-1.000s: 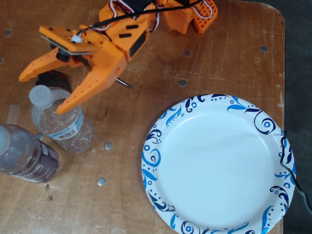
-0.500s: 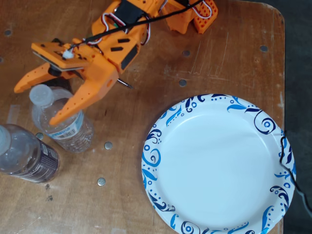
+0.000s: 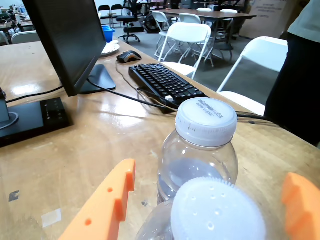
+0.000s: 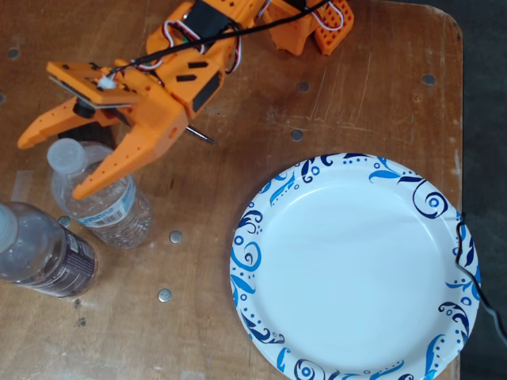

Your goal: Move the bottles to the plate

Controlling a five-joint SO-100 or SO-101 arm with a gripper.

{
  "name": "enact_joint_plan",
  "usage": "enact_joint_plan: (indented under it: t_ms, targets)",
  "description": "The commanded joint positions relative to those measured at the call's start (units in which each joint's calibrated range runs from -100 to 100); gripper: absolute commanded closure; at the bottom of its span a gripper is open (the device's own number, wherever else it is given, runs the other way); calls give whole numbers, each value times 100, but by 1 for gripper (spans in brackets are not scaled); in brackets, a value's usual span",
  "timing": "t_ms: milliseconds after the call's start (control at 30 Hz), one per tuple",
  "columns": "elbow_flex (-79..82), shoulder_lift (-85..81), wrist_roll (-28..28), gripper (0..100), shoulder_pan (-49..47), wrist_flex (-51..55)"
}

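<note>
Two clear bottles stand upright at the left of the fixed view. The one with the white-and-blue label (image 4: 101,198) is nearer the arm, and the one with the dark brown label (image 4: 47,255) is at the left edge. My orange gripper (image 4: 51,166) is open, with a finger on either side of the blue-label bottle's cap. In the wrist view that cap (image 3: 217,212) sits low between the fingers of the gripper (image 3: 210,176), with the other bottle (image 3: 202,145) just behind it. The plate (image 4: 356,269) lies empty to the right.
The arm's base (image 4: 309,24) is at the top of the fixed view. A black cable (image 4: 474,261) crosses the plate's right rim. The wrist view shows a monitor (image 3: 65,40), keyboard (image 3: 165,82), mouse (image 3: 129,56), white chairs and a person (image 3: 300,75) beyond the table.
</note>
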Motion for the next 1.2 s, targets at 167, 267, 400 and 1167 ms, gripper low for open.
enact_joint_plan:
  t_ms: [167, 267, 400, 1167]
  targets:
    - [-130, -22, -15, 82, 170, -80]
    - [-111, -47, -15, 86, 181, -80]
    - [-57, -47, -15, 89, 321, -72]
    - [-2202, -443, -276, 95, 461, 1721]
